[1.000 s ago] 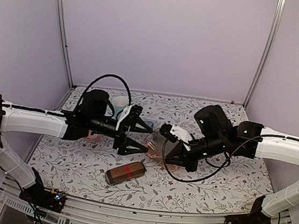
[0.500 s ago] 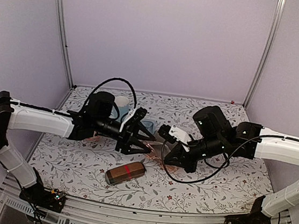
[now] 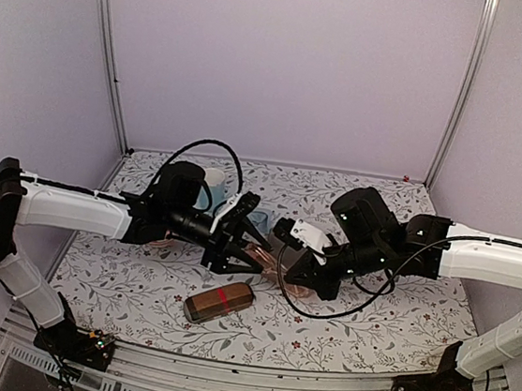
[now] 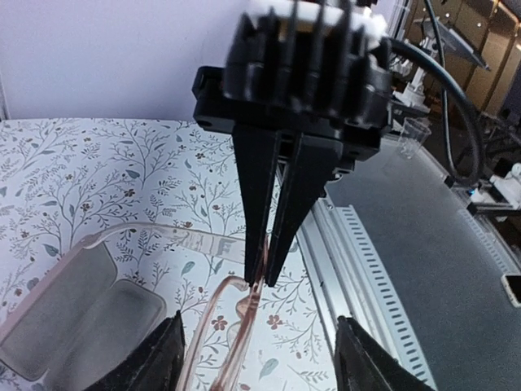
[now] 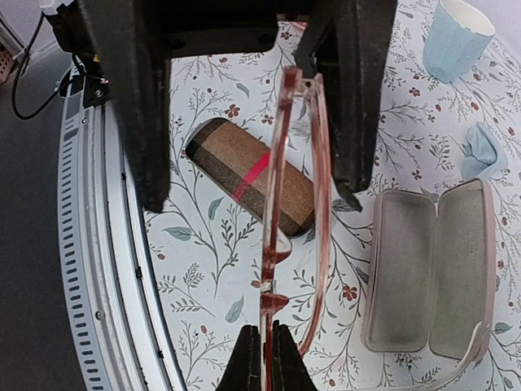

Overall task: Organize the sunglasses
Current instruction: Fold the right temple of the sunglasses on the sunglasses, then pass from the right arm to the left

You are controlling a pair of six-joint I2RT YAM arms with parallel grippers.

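Observation:
The pale pinkish-tan sunglasses [image 3: 273, 259] hang above the table between my two grippers. My right gripper [image 3: 292, 267] is shut on their frame; in the right wrist view the fingers [image 5: 251, 366] pinch the pink rim [image 5: 319, 204] edge-on. My left gripper [image 3: 256, 254] is open, one jaw on each side of the glasses and not touching them. In the left wrist view its fingertips [image 4: 163, 358] are spread wide on either side of the pink frame [image 4: 236, 326]. The black wire pair is not in view.
The brown red-banded case [image 3: 219, 301] lies shut near the front edge, under the glasses in the right wrist view [image 5: 244, 175]. The pink case [image 5: 435, 269] lies open beside them. A pale blue cup [image 3: 211, 182] and a blue cloth [image 5: 480, 151] are behind.
My left gripper has moved right and its open jaws now straddle the glasses. My right gripper has shifted slightly left, still holding the pink frame.

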